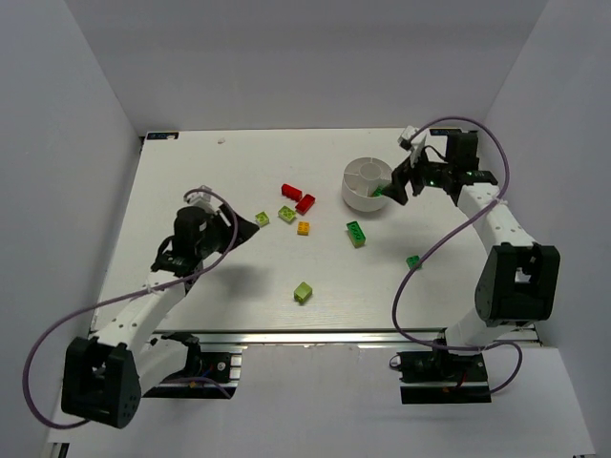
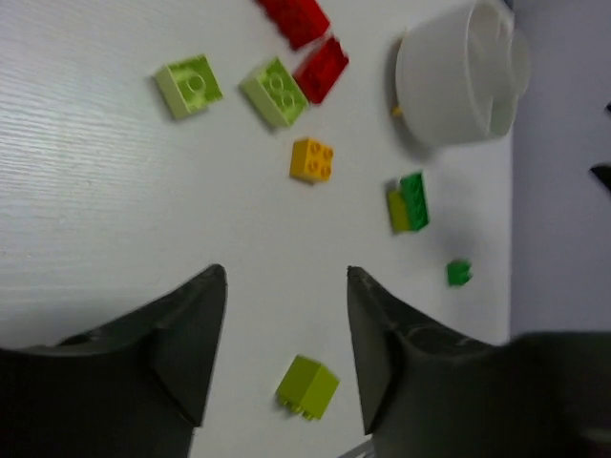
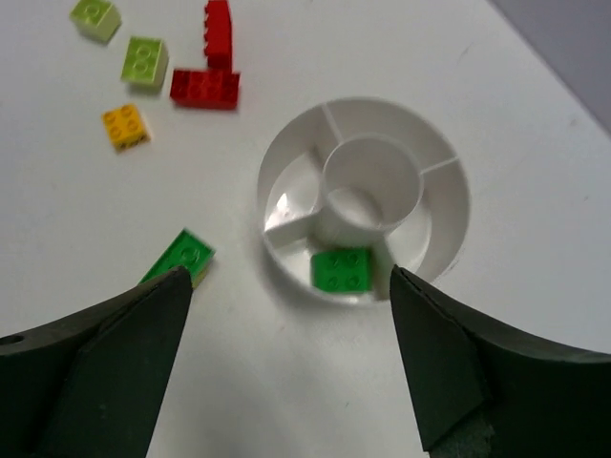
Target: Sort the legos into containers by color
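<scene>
The white round dish (image 1: pixel 355 196) stands right of centre, its compartments showing in the right wrist view (image 3: pixel 452 181). A darker green lego (image 3: pixel 342 269) lies in its near wedge compartment. My right gripper (image 3: pixel 288 277) hangs open by the dish's right side, nothing between its fingers. Loose on the table lie two red legos (image 1: pixel 291 192) (image 1: pixel 305 203), two yellow-green ones (image 1: pixel 262 218) (image 1: pixel 285 214), an orange one (image 1: pixel 304 228), a green-on-yellow one (image 1: pixel 355 233), a small green one (image 1: pixel 412 260) and a lime one (image 1: pixel 304 292). My left gripper (image 2: pixel 286 277) is open and empty above the table, the lime lego (image 2: pixel 307 386) off to its right, untouched.
White walls close in the table on the left, back and right. The aluminium rail with both arm bases runs along the near edge (image 1: pixel 315 336). The right arm's cable (image 1: pixel 420 258) loops over the table near the small green lego.
</scene>
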